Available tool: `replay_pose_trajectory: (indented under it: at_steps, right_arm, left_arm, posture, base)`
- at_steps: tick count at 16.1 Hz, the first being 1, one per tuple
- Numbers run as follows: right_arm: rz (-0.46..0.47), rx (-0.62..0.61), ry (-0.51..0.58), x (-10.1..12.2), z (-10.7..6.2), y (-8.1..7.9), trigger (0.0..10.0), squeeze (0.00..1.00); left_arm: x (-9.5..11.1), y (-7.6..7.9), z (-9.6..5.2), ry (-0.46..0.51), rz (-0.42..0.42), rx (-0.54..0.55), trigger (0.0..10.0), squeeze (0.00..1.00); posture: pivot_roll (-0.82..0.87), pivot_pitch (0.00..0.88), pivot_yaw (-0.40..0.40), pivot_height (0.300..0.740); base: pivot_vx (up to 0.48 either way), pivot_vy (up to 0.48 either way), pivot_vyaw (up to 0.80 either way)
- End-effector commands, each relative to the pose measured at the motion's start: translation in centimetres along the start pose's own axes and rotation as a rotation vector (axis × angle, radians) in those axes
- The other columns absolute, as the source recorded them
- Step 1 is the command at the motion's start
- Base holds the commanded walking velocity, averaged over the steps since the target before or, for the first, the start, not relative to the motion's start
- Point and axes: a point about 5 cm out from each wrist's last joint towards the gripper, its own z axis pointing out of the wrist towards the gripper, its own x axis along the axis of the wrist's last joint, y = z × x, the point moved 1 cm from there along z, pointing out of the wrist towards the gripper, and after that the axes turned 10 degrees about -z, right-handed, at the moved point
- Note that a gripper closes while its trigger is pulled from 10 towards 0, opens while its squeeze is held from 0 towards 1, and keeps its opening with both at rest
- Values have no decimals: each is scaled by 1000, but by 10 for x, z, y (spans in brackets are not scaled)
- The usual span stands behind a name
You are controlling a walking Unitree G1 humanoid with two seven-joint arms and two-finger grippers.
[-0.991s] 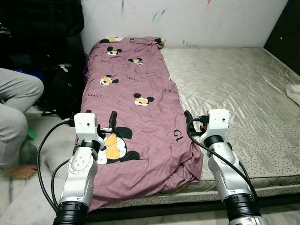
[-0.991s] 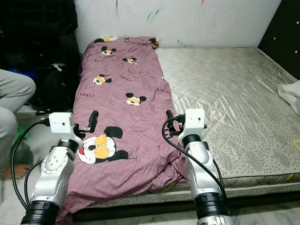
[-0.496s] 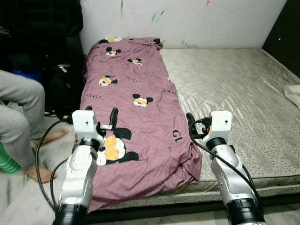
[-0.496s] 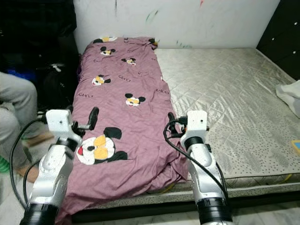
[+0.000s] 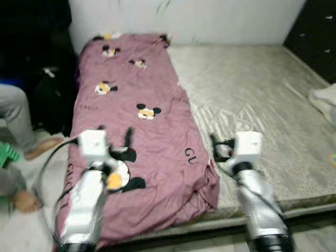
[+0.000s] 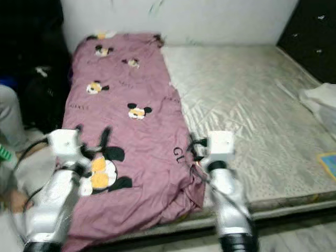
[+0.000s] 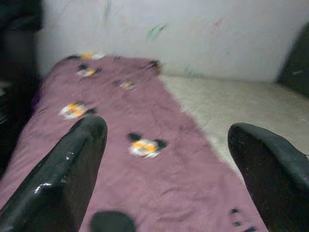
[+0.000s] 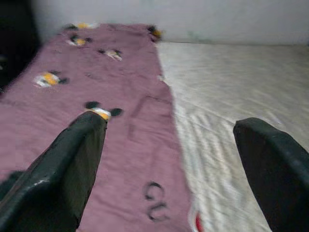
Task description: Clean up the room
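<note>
- A purple blanket printed with cartoon mouse heads covers the left strip of the mattress, from the white wall down to the near edge, where its corner lies rumpled and hangs over the side.
- The rest of the mattress, to the right of the blanket, is bare quilted beige fabric.
- The left gripper is held above the blanket's near left part, its 2 black fingers spread wide apart with nothing between them.
- The right gripper is held above the blanket's right border, where purple cloth meets bare mattress; its 2 fingers are likewise wide apart and empty.
- A white cloth lies at the mattress's far right edge.
- A black bag sits on the floor just left of the blanket.
- A person's grey-trousered leg and bare foot show left of the bag, near a green object.
- Both head views are blurred.
</note>
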Motion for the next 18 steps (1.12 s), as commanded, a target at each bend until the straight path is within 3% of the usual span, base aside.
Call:
replay_pose_trajectory:
  at_steps: [1,8,15,18]
  right_arm:
    - [-18,-39,-29,-6,-7,12,10000,0]
    - [-19,-68,-50,-7,-12,16,10000,0]
    - [11,-63,-69,-9,-12,12,10000,0]
    - [7,-53,-60,-8,-13,11,10000,0]
  left_arm:
    - [2,9,0,1,-5,-27,10000,0]
    - [2,9,-1,-18,1,-22,10000,0]
    - [-2,8,-6,-39,4,-14,10000,0]
    - [-2,9,-7,-41,11,-13,10000,0]
  posture:
    - [-59,109,-24,740]
    - [-64,112,-21,740]
    - [-50,121,-17,740]
    - [-48,123,-17,740]
  base:
    - [0,0,0]
    - [0,0,0]
    - [0,0,-772]
    - [0,0,0]
